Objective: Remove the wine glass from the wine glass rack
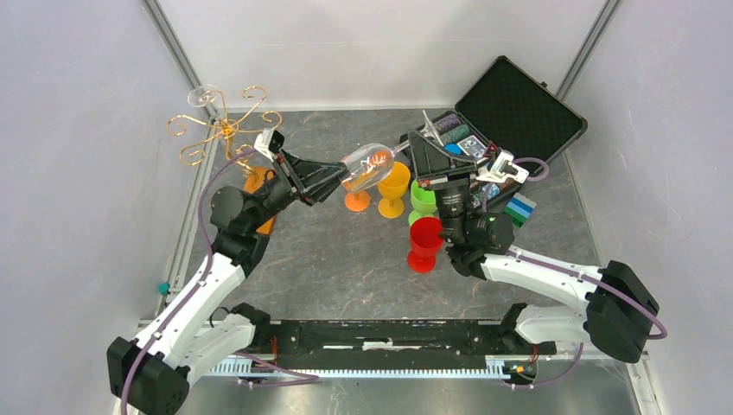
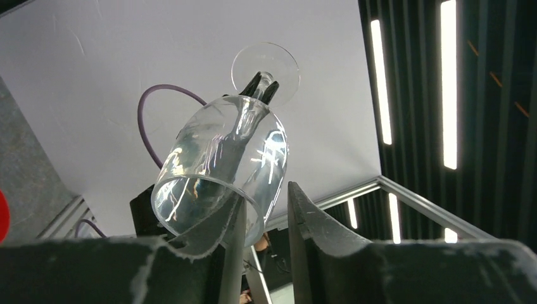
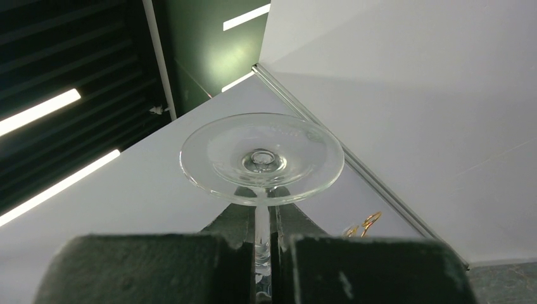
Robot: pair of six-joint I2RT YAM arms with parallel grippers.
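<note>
Nearest the viewer, at the bottom of the overhead view, a black rail [image 1: 389,333] runs along the near edge of a grey stone-patterned desk [image 1: 346,268]. The white left arm [image 1: 199,294] and right arm [image 1: 553,277] rise from its two ends.

Both arms reach toward the middle of the desk and meet at a clear wine glass [image 1: 370,164]. It is held in the air, lying almost on its side, above a row of plastic cups. Its bowl points toward the left arm and its foot toward the right arm.

The right fingers [image 1: 413,145] are closed on the thin stem. The right wrist view shows the stem pinched between them just below the round foot.

The left fingers [image 1: 337,179] are at the bowl's mouth. In the left wrist view they stand apart, with the rim's edge in the gap. One finger shows through the glass, the other is outside it. Whether either touches the glass cannot be told.

The wine glass rack [image 1: 225,130] stands well apart from the glass, at the far left corner — thin gold wire with curled arms. A clear glass disc [image 1: 205,93] shows at its top, and the left arm mostly hides its base.

Under the glass stand an orange cup [image 1: 357,202] and a yellow cup [image 1: 393,186]. A green cup [image 1: 422,199] and a red cup [image 1: 424,238] are just beside the right arm. An open black case [image 1: 519,108] lies at the far right.
</note>
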